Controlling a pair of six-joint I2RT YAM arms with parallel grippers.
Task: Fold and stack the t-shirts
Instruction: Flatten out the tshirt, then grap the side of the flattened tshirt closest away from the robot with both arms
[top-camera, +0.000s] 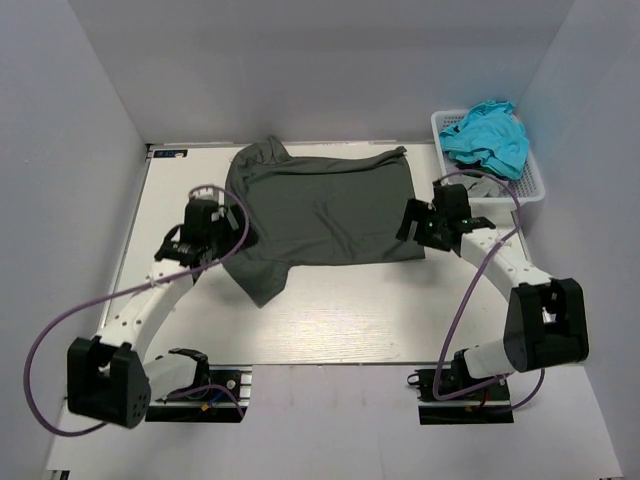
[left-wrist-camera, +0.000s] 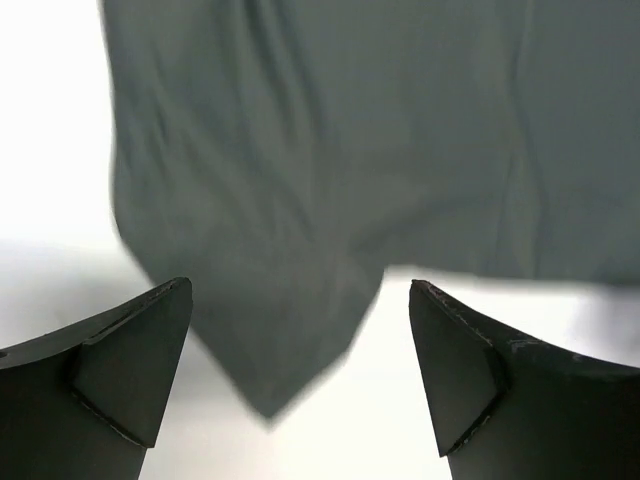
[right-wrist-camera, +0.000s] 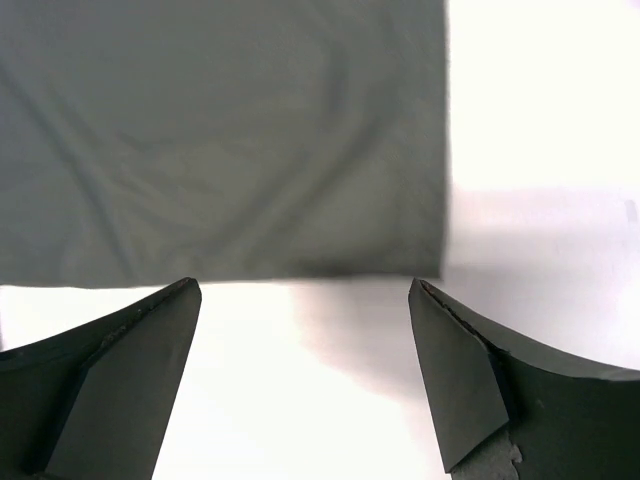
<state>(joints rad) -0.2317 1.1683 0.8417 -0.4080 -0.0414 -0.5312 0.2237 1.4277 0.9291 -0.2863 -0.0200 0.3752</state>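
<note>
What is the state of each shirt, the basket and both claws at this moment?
dark grey t-shirt: spread flat on the table, held by no claw.
turquoise t-shirt: crumpled in the basket.
basket: upright, holding the turquoise t-shirt.
left claw: open, empty.
right claw: open, empty.

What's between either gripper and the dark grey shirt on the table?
Nothing visible. The left gripper, open, faces the dark grey t-shirt at its sleeve. The right gripper, open, faces a hem corner on the other side.
</note>
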